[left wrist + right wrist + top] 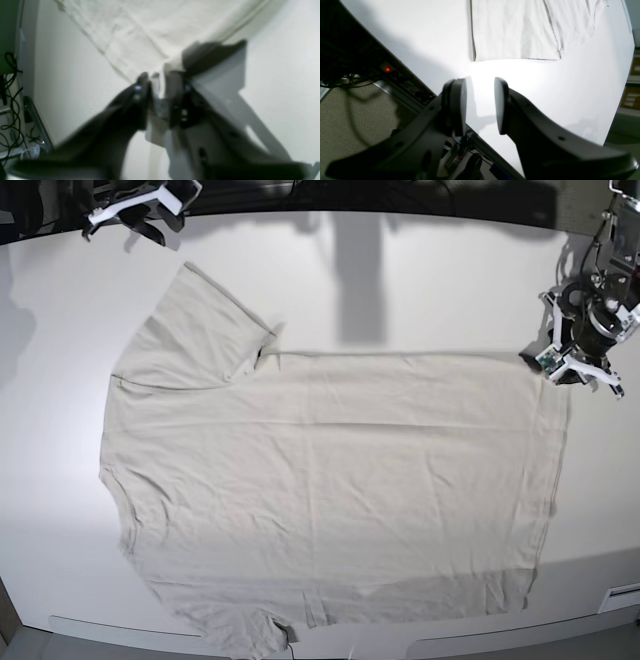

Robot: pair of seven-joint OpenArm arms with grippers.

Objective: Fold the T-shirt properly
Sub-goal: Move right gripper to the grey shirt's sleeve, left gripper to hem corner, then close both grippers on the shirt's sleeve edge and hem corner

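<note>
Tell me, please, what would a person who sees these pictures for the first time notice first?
First comes the large pale grey-beige cotton T-shirt, spread flat and lightly wrinkled over most of the white table, its sleeves toward the base view's left. Next is the left gripper at the shirt's hem corner on that view's right, its dark fingers closing around a pinch of cloth. The right gripper hangs open above bare table, apart from the shirt.
</note>
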